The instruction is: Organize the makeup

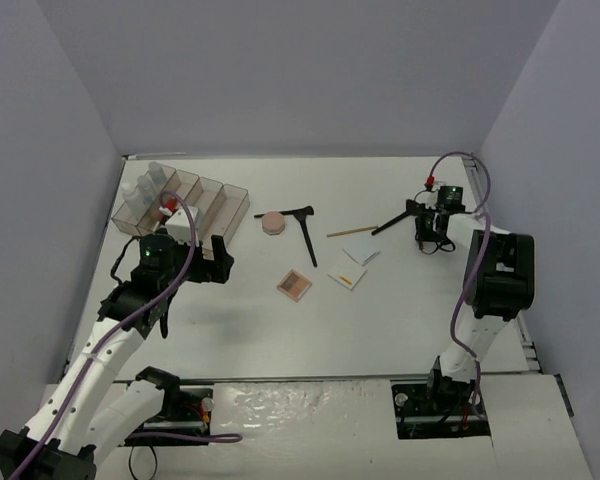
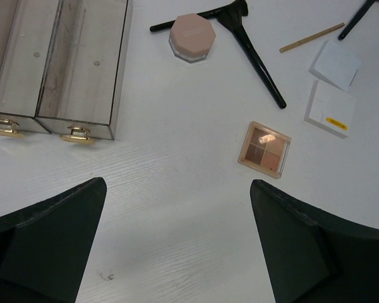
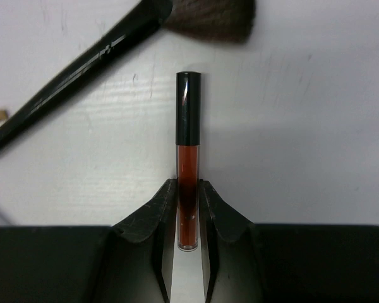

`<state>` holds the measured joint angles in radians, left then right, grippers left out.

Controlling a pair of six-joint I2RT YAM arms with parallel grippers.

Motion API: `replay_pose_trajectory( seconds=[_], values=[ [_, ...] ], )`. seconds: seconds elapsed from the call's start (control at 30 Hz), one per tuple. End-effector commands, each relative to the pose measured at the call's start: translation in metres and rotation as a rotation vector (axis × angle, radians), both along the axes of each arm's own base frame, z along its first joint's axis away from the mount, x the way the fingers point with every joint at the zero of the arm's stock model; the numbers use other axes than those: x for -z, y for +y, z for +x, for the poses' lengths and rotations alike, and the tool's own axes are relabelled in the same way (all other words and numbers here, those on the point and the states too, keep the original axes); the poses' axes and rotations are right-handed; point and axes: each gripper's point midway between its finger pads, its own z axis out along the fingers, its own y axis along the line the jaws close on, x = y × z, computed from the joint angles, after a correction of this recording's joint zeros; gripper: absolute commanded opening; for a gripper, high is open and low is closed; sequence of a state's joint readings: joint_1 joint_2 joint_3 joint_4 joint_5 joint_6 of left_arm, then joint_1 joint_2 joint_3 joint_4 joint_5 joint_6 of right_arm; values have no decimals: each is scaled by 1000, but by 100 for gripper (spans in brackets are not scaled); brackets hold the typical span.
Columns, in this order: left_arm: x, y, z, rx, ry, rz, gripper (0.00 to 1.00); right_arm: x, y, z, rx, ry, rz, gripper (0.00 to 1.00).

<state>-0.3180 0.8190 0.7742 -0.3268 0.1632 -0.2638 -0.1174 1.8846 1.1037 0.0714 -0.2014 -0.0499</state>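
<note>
My right gripper is shut on a thin red tube with a black cap, close above the white table at the far right. A black brush lies just beyond it. My left gripper is open and empty above bare table, in front of the organizer. Ahead of it lie the square pink-brown palette, the round pink compact, two black brushes, a thin brown pencil and two white square pads. Clear bottles stand in the organizer's left compartment.
The clear four-compartment organizer tray stands at the far left, and two of its compartments show in the left wrist view. Grey walls close the table on three sides. The right arm's base stands at the front edge, right of the middle.
</note>
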Motion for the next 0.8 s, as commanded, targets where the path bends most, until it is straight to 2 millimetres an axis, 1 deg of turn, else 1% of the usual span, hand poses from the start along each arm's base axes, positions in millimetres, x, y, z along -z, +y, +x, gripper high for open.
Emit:
replay_pose_trajectory(
  seconds=[0.0, 0.1, 0.17, 0.23, 0.27, 0.33, 0.37, 0.4, 0.43, 0.5, 0.57, 0.67, 0.7, 0.77],
  values=[
    [-43, -10, 10, 27, -130, -79, 97, -12, 14, -34, 16, 46, -74, 1],
    [-44, -19, 8, 64, -123, -113, 97, -34, 34, -49, -6, 15, -61, 0],
    [-45, -27, 5, 89, -114, -164, 97, -45, 56, -60, -40, -14, -15, 0],
    [-45, -39, -1, 116, -83, -243, 97, -72, 78, -70, -83, -93, 72, 0],
    [-44, -45, -4, 126, -65, -294, 97, -89, 95, -76, -131, -148, 123, 0],
    [-53, -56, -10, 141, -62, -400, 97, -129, 127, -88, -200, -274, 245, 0],
    [-60, -62, -12, 147, -72, -457, 97, -147, 141, -97, -230, -329, 299, 0],
    [-71, -65, -11, 149, -97, -503, 97, -168, 151, -103, -268, -394, 330, 0],
    [-80, -70, -13, 163, -117, -538, 97, -187, 162, -115, -291, -451, 385, 0],
    [-107, -84, -17, 196, -164, -598, 97, -211, 184, -133, -343, -539, 509, 0],
    [-127, -95, -19, 210, -195, -611, 97, -239, 202, -151, -385, -628, 621, 0],
    [-146, -111, -15, 213, -228, -605, 97, -265, 226, -167, -451, -709, 748, 0],
    [-160, -120, -18, 243, -254, -618, 97, -269, 232, -169, -467, -723, 771, 0],
    [-169, -136, -15, 260, -268, -615, 97, -274, 244, -175, -510, -729, 798, 0]
  ],
)
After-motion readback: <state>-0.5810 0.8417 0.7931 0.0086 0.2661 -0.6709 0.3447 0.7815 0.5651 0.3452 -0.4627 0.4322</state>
